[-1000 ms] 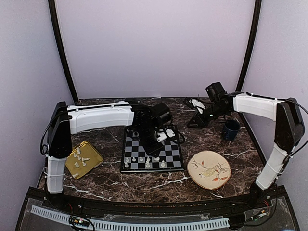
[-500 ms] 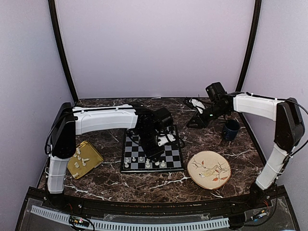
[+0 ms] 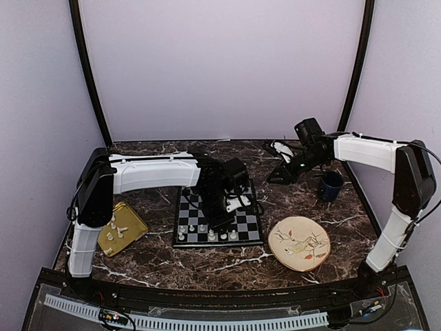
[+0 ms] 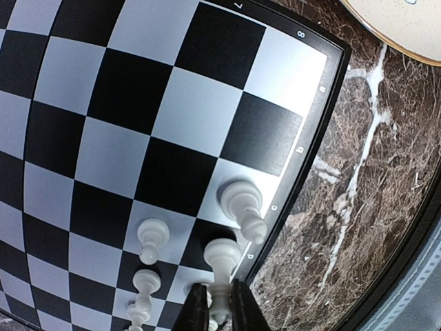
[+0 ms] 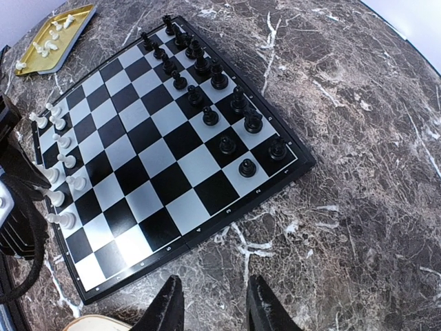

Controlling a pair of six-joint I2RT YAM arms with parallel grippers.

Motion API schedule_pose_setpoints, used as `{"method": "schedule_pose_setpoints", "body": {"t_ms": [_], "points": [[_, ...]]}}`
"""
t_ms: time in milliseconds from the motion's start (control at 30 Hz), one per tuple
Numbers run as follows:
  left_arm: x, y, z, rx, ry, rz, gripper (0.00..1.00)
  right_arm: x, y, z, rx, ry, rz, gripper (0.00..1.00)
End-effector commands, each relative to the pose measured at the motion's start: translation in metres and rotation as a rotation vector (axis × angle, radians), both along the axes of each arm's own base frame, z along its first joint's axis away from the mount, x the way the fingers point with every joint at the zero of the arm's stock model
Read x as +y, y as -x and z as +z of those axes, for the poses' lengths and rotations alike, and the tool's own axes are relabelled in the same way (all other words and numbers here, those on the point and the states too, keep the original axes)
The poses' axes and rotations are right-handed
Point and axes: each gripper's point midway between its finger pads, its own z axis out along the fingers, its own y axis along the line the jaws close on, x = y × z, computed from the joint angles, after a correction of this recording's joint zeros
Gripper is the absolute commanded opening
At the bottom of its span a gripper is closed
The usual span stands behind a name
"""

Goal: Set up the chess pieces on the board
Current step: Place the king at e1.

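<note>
My left gripper (image 4: 220,308) is shut on a white chess piece (image 4: 223,258), pinching its top. The piece's base is at a dark square in the board's (image 4: 172,110) edge row. I cannot tell if it rests there. Beside it stand a taller white piece (image 4: 241,205) and two white pawns (image 4: 153,238). In the top view the left gripper (image 3: 222,221) points down at the board's (image 3: 248,222) near side, where several white pieces (image 3: 210,235) stand. My right gripper (image 5: 210,303) is open and empty, above the marble off the board's (image 5: 172,145) side. Black pieces (image 5: 200,69) fill the far rows.
A gold tray (image 3: 134,226) left of the board holds several white pieces (image 3: 114,227). A patterned plate (image 3: 298,243) lies right of the board's near corner. A dark blue cup (image 3: 330,185) stands at the right, under the right arm.
The left arm has swung a little to the right and its gripper is still at the board's near rows with the white piece. The right arm has not moved.
</note>
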Motion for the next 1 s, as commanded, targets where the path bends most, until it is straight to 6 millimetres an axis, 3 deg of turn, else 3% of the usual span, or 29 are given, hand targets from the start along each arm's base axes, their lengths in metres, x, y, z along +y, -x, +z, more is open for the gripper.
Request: {"method": "schedule_pose_setpoints", "body": {"t_ms": [0,433,533,633,700,800,867,967], "points": [[0.009,0.007,-0.002,0.016,-0.043,-0.007,0.18,0.003,0.001,-0.005,0.011,-0.012,0.017,0.32],[-0.002,0.004,0.010,0.017,0.001,0.015,0.32,0.003,0.002,-0.004,0.015,-0.014,0.018,0.32],[-0.007,0.001,0.030,-0.007,0.039,0.023,0.33,0.003,0.002,-0.004,0.015,-0.014,0.021,0.32],[-0.003,-0.008,0.063,-0.090,0.079,0.048,0.36,0.003,0.002,-0.004,0.016,-0.016,0.022,0.32],[0.008,-0.017,0.088,-0.172,0.096,0.090,0.38,0.004,0.003,-0.002,0.014,-0.018,0.024,0.32],[0.043,-0.036,0.112,-0.262,0.087,0.244,0.38,0.004,0.003,0.000,0.012,-0.022,0.025,0.32],[0.074,-0.050,0.122,-0.294,0.083,0.394,0.38,0.004,0.003,0.002,0.011,-0.026,0.026,0.32],[0.141,-0.071,0.126,-0.329,0.062,0.659,0.38,0.005,0.004,0.002,0.012,-0.029,0.029,0.32]]}}
